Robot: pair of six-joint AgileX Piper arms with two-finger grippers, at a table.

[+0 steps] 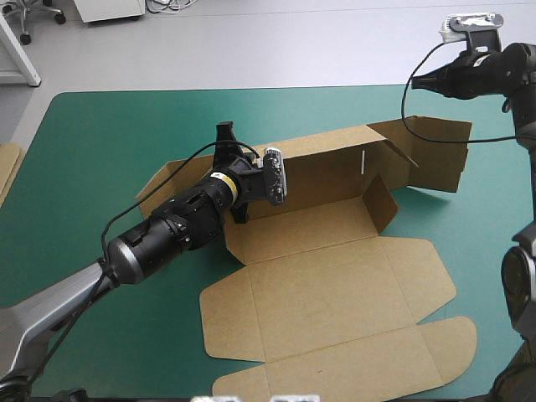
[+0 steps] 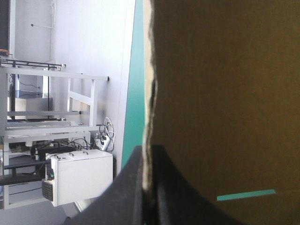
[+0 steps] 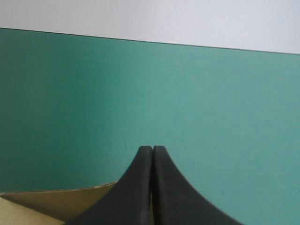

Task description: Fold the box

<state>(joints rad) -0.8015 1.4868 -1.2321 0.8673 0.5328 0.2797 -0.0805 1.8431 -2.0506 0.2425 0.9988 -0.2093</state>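
The brown box (image 1: 335,285) lies mid-table. Its long back wall is raised, and its broad lid panels lie flat toward the near edge. My left gripper (image 1: 224,132) reaches in from the left to the top edge of that back wall, near the wall's left end. In the left wrist view the black fingers (image 2: 133,187) are all but shut, with the board's edge (image 2: 150,117) between them. My right gripper (image 1: 421,81) hangs above the far right end of the box. It is shut (image 3: 153,149) and holds nothing. A strip of board (image 3: 56,199) shows just under it.
The teal-green cover (image 1: 109,142) lies bare to the left of and behind the box. More board (image 1: 7,172) shows at the table's left edge. A short end flap (image 1: 381,201) stands up inside the box, and the right end panels (image 1: 431,151) are raised.
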